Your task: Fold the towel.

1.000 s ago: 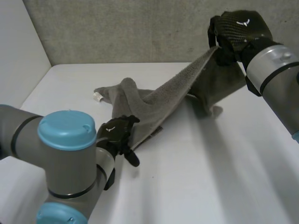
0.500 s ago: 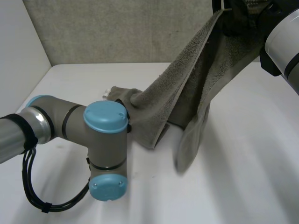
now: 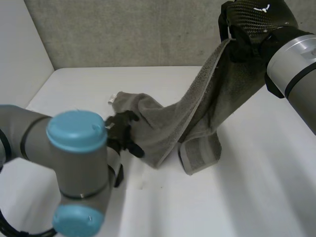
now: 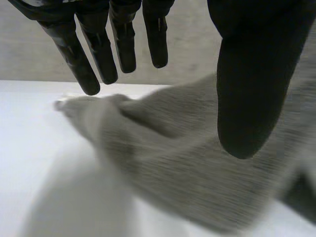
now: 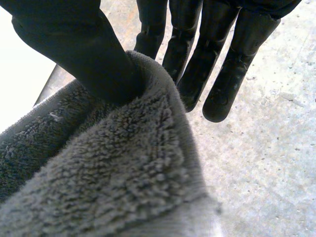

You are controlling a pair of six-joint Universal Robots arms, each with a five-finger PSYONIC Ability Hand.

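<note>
1. My right hand (image 3: 252, 24) is raised high over the far right part of the white bench (image 3: 237, 197), in front of the rough grey wall (image 3: 128, 34).
2. In the right wrist view its thumb (image 5: 74, 44) presses a hemmed edge of the grey terry towel (image 5: 113, 177) against the fingers (image 5: 187, 54). The hand is thus closed in a pinch on the cloth.
3. From that grip the towel slopes down towards my left as a stretched band. Its lower part lies bunched on the bench near the middle.
4. One flap hangs from the band, doubles over and touches the bench just to the right of the bunched part.
5. A small white label (image 3: 112, 98) shows at the towel's far left corner, lying on the bench.
6. My left hand (image 3: 121, 131) is low, at the near left edge of the bunched cloth, just beyond the light-blue cap (image 3: 76, 131) of my left arm.
7. In the left wrist view this hand's fingers are straight and set wide from its thumb, gripping nothing. The towel lies beneath the palm, and I cannot tell whether the hand touches it.
</note>
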